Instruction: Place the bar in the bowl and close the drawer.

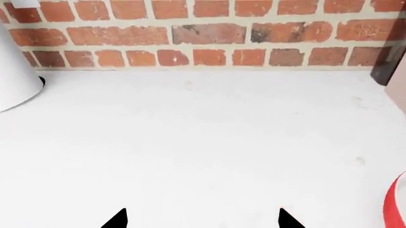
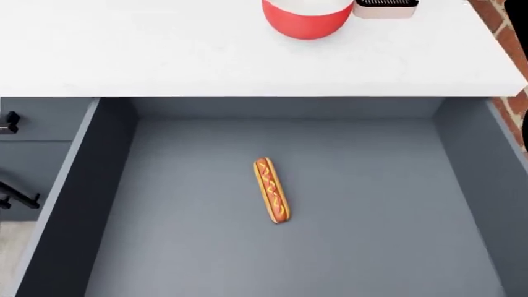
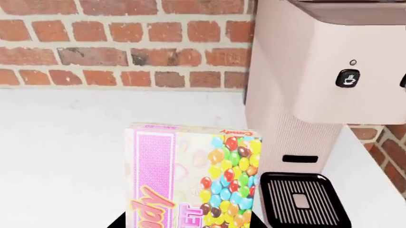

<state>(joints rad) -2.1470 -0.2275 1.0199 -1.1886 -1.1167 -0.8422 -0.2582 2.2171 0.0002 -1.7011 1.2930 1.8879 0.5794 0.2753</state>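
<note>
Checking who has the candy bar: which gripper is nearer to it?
Right. The right gripper is closed around the bar; the left gripper is open over the counter, with no bar in its view.

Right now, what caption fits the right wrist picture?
Right gripper holds the bar by a pink coffee machine.

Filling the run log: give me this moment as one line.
right gripper: shut on bar, above counter | left gripper: open | bowl: on counter | drawer: open, hot dog inside
</note>
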